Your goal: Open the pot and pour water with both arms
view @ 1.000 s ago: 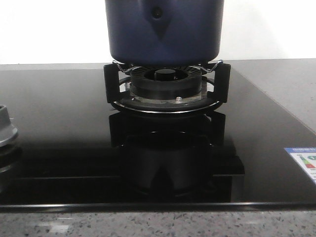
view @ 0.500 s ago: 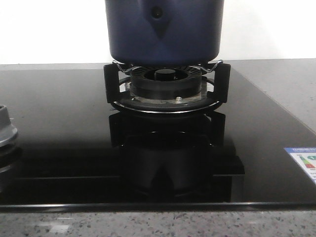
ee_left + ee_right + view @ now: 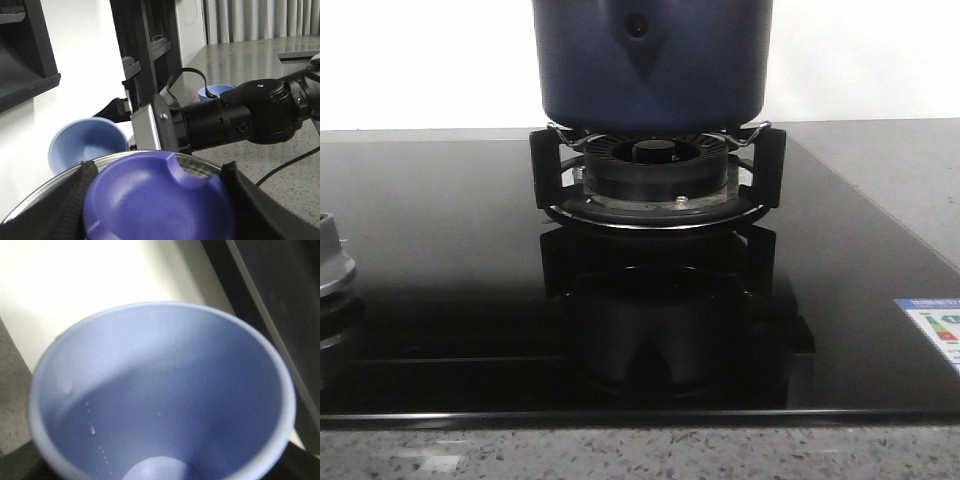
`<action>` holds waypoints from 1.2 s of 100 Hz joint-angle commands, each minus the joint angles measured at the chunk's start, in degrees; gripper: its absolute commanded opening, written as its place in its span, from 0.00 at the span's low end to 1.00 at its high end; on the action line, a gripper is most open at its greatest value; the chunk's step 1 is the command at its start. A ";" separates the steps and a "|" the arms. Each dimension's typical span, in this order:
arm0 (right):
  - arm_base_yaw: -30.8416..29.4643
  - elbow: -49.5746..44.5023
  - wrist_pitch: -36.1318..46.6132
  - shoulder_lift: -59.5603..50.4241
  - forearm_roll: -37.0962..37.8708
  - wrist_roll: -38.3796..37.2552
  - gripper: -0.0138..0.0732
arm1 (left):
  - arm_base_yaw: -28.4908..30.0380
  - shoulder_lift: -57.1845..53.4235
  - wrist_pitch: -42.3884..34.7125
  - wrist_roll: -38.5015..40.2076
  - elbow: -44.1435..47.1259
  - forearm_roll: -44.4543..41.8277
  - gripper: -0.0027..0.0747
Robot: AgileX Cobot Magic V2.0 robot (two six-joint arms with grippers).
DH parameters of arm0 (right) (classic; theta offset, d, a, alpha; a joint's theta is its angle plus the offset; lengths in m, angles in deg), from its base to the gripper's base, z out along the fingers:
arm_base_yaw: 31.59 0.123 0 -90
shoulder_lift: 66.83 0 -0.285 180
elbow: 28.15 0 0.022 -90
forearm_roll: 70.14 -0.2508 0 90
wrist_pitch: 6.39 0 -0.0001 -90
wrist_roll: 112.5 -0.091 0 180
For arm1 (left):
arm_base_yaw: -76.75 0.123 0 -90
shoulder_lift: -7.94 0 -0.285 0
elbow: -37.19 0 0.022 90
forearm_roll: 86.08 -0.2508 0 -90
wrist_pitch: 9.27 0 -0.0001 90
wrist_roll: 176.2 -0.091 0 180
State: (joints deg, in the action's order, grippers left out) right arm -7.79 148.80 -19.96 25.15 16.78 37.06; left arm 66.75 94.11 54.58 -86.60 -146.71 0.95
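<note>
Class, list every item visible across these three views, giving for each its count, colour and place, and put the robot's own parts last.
pot: one, dark navy, on the burner stand.
burner: one, black, middle of the cooktop.
cooktop: one, glossy black, set in the speckled counter.
knob: one, silver, cooktop's left edge.
label: one, blue and white, cooktop's right edge.
lid: one, purple knob, metal rim, between the left gripper's fingers.
cup: one, light blue, filling the right wrist view.
bowl: one, light blue, beyond the lid.
right arm: one, black, reaching across behind the lid.
left gripper: black pads flanking the lid knob.
</note>
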 commanded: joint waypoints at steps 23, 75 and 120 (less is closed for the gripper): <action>-3.13 0.18 -11.77 -7.50 -24.07 -0.79 0.46 | 0.04 -1.24 -1.64 0.32 -1.87 5.96 0.37; -32.20 -37.91 23.71 -26.73 -31.19 -11.75 0.46 | -5.11 3.64 -2.39 0.32 -1.87 5.95 0.37; -32.22 -41.65 26.65 -19.79 -30.93 -11.75 0.46 | -5.65 3.64 -2.18 0.32 -1.87 5.54 0.37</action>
State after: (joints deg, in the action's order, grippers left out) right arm -39.71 105.74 2.39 6.10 -14.24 25.30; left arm 61.57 99.90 51.88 -86.60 -146.71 0.41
